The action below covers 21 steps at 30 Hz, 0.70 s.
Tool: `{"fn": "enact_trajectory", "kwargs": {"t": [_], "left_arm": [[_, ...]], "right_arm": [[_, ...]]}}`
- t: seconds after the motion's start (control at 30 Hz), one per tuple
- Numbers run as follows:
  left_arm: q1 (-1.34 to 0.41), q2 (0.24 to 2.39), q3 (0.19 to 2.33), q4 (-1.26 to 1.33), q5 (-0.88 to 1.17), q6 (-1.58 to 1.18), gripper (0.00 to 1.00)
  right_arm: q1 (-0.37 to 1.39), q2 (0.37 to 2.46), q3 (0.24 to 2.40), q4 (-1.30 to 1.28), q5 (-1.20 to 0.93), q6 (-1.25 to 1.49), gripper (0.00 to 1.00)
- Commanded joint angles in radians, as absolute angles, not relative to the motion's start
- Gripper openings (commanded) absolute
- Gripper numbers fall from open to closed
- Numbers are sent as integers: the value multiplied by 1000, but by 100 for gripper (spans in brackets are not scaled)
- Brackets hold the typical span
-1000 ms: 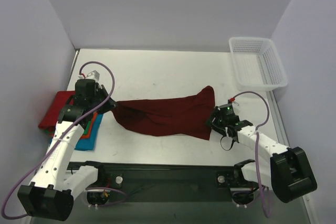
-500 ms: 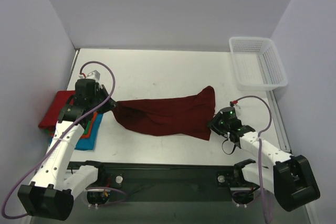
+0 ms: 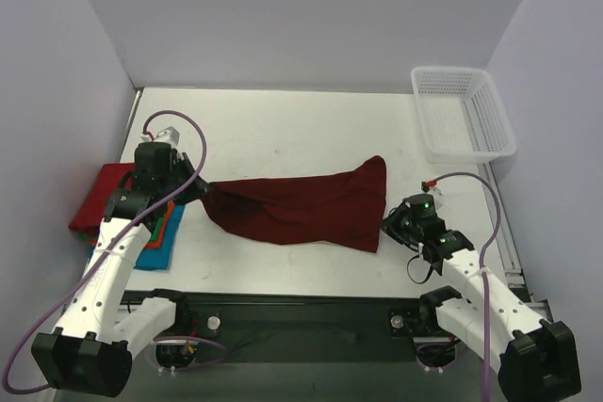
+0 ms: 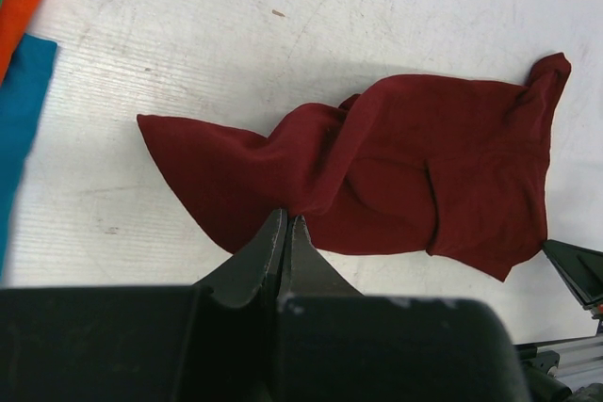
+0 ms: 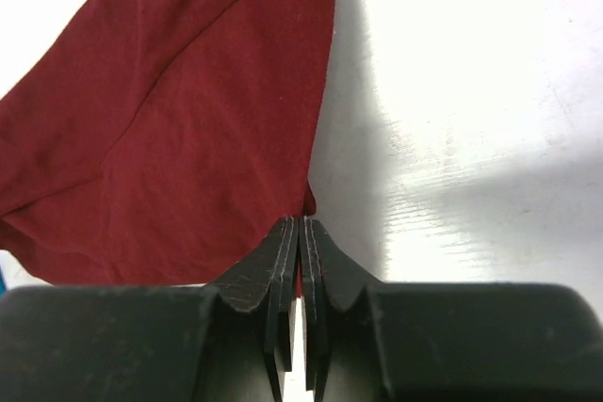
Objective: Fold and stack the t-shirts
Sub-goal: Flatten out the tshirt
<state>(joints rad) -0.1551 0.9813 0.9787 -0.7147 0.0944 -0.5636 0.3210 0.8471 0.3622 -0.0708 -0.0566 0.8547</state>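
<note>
While the maroon shirt is stretched sideways on the table, its left end is pinched by the left gripper and its near right corner by the right gripper.

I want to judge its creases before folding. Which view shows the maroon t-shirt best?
The left wrist view: nearly the whole maroon t-shirt fills it, twist and creases clear. The top external view shows it whole but small. The right wrist view shows only one end.
</note>
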Motion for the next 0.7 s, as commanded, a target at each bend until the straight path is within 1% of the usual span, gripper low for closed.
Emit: {"fn": "enact_trajectory", "kwargs": {"t": [0.0,0.17,0.2,0.27,0.3,0.37,0.4,0.53,0.67], "left_arm": [[-149,960,1017,-695,95,-546,0],[-149,962,1011,-692,97,-549,0],[-149,963,1009,-692,98,-548,0],[-149,962,1009,-693,98,-548,0],[-150,962,1011,-692,98,-549,0],[-149,962,1011,-692,97,-548,0],[-149,963,1011,-693,98,-548,0],[-149,963,1006,-690,100,-548,0],[-149,966,1008,-689,100,-546,0]], "right_arm": [[313,862,403,-124,-32,815,7],[311,960,368,-77,-37,810,22],[311,983,361,-62,-41,811,30],[311,1002,341,-14,-49,815,38],[311,1011,328,-9,-51,815,45],[311,1041,322,49,-55,808,49],[313,1051,318,63,-55,807,54],[313,1092,296,176,-63,799,54],[311,1134,290,251,-69,808,52]]}}
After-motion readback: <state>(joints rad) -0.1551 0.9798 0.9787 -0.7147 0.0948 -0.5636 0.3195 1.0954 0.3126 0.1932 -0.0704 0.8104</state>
